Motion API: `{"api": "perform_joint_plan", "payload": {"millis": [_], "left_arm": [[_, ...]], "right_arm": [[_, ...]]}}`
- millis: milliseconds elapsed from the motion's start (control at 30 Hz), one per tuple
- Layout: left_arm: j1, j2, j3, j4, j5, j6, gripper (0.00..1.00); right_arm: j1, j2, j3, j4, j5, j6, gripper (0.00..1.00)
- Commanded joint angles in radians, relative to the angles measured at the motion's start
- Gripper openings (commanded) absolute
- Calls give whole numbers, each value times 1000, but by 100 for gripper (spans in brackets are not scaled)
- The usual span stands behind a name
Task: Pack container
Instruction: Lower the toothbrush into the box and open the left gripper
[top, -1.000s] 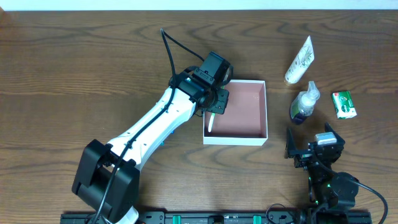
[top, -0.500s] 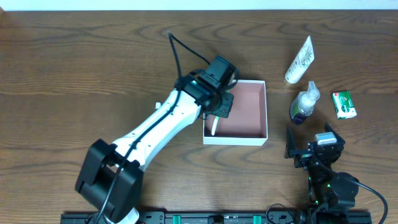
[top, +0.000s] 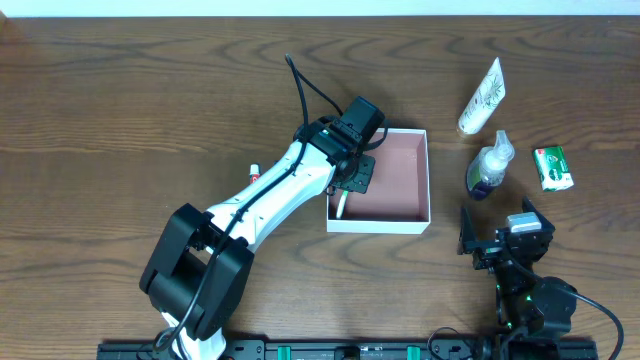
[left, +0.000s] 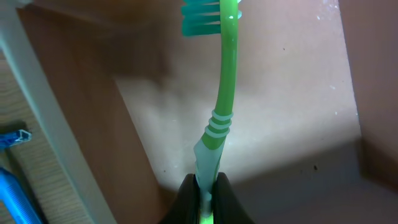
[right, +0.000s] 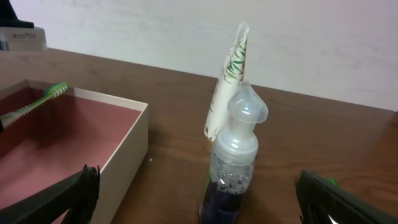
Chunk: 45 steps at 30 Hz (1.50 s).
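Noted left gripper (left: 205, 186) clenched on green toothbrush (left: 222, 93) above container (top: 415, 224) floor near its left wall, right gripper (top: 497, 232) gaping, well right of it.

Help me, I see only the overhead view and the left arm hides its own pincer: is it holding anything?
Observer: Yes. The left wrist view shows the left pincer shut on the pale handle of a green toothbrush.
Operator: Where does the brush end sit?
Observer: The bristles are over the pink floor of the container.
Operator: Lying flat?
Observer: Seemingly not. In the right wrist view the toothbrush slants upward, its bristles near rim height.
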Motion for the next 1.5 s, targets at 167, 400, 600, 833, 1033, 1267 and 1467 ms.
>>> {"api": "perform_joint_plan", "payload": {"millis": [167, 400, 600, 833, 1033, 1267, 1467], "left_arm": [[3, 27, -6, 5, -31, -18, 6], [3, 64, -6, 5, -31, -18, 7], [3, 65, -6, 11, -31, -17, 7], [3, 65, -6, 11, -31, -17, 13], [3, 67, -6, 12, -31, -17, 14], [3, 71, -6, 12, -31, -17, 14], [3, 68, -2, 31, -31, -8, 17]], "right_arm": [[12, -6, -5, -1, 0, -14, 99], [12, -6, -5, -1, 0, -14, 99], [12, -6, -5, -1, 0, -14, 99], [12, -6, -5, -1, 0, -14, 99], [12, -6, -5, -1, 0, -14, 99], [12, -6, -5, -1, 0, -14, 99], [12, -6, -5, -1, 0, -14, 99]]}}
